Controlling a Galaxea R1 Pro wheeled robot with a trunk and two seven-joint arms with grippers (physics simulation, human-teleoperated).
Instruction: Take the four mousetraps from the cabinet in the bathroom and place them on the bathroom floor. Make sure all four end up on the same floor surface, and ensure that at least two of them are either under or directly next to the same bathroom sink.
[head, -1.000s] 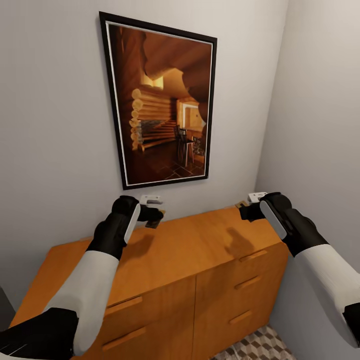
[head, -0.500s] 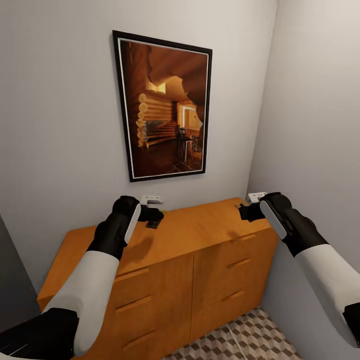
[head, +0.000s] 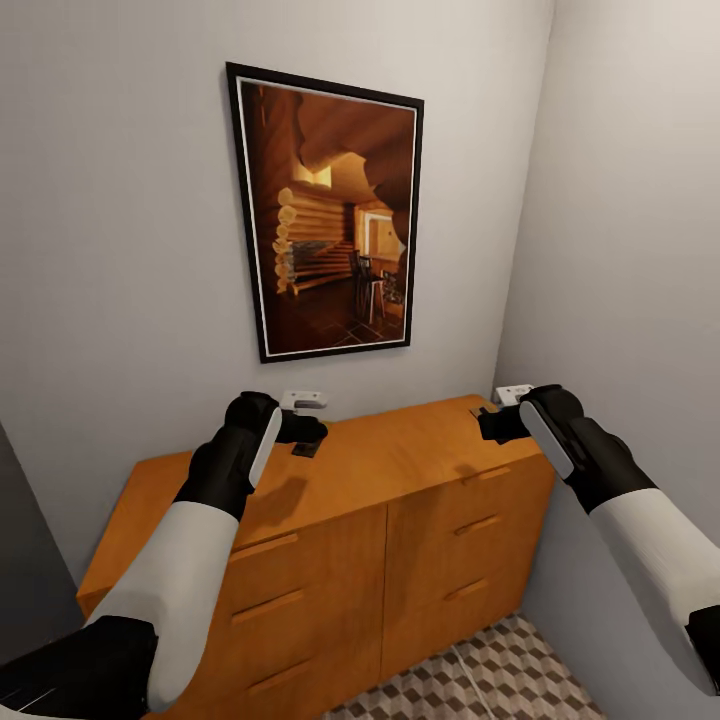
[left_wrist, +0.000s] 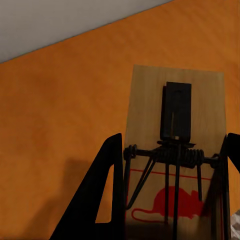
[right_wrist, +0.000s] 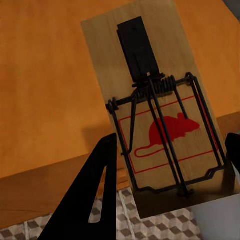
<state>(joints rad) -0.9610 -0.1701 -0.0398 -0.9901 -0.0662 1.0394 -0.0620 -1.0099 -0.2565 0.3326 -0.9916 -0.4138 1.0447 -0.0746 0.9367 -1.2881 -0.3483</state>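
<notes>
- Two arms reach forward over the cabinet, each gripper clamped on a trap and held above the flat orange-brown top.
- Left gripper holds the left trap between its two black fingers; the wrist view shows a pale wooden board with a dark bait plate, a coiled spring, wire bars and a red mouse print, the cabinet top behind it.
- Right gripper grips the right trap the same way, its fingers flanking the board's lower end; that trap hangs over the cabinet's front edge, with floor tiles showing below it.
- Cabinet drawer fronts with slim bar handles face the robot; the unit stands against the back wall in a narrow corner, a side wall just beside its right end.
- Cube-pattern floor shows at the cabinet's foot, at lower right in the head view.
- Framed picture of a log-cabin interior hangs on the wall above the cabinet, black frame upright.
</notes>
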